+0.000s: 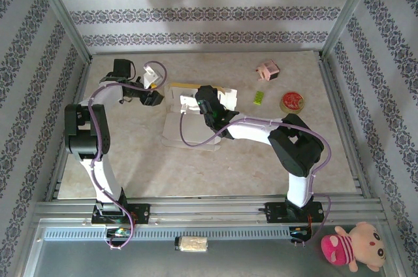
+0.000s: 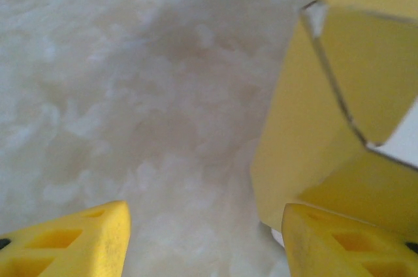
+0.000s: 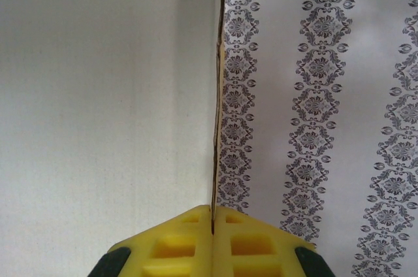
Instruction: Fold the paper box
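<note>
— What lies ahead of the left hand (image 2: pixel 206 241)?
— Its two yellow fingers (image 2: pixel 72 244) sit wide apart at the bottom, with pale marbled surface (image 2: pixel 130 94) between them and beyond.
— And the paper box (image 2: pixel 313 146)?
— It is on the hand's right, just beyond the right finger. Its yellow panels meet at creases and stand up from the surface, with white showing at the far right. Its lower corner reaches slightly into the gap. I can't tell whether it touches the finger.
</note>
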Action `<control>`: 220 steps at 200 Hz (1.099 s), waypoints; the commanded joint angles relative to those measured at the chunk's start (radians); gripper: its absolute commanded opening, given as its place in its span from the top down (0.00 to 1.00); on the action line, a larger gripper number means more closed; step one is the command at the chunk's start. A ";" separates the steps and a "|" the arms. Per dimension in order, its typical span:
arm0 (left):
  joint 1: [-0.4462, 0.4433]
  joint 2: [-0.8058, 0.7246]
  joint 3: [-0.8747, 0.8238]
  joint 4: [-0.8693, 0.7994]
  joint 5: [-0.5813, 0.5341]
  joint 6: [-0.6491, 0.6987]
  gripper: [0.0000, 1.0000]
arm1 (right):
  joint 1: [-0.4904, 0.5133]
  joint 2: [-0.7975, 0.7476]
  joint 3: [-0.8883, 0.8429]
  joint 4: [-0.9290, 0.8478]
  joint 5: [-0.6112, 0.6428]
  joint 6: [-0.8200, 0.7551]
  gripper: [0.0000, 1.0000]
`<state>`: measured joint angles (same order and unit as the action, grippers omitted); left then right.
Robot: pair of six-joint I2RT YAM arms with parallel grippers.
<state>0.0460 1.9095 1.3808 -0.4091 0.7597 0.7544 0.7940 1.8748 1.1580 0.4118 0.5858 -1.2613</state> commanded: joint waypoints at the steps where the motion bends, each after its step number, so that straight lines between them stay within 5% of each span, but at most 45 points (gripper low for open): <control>1: -0.026 0.000 0.027 -0.065 0.058 0.070 0.38 | -0.002 0.012 0.006 0.004 -0.013 0.015 0.96; 220: -0.091 0.069 0.032 0.100 0.131 -0.125 0.36 | -0.004 0.018 -0.001 -0.007 -0.016 0.031 0.96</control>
<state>-0.0273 1.9667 1.4109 -0.3962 0.8345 0.6903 0.7937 1.8847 1.1580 0.4080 0.5842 -1.2526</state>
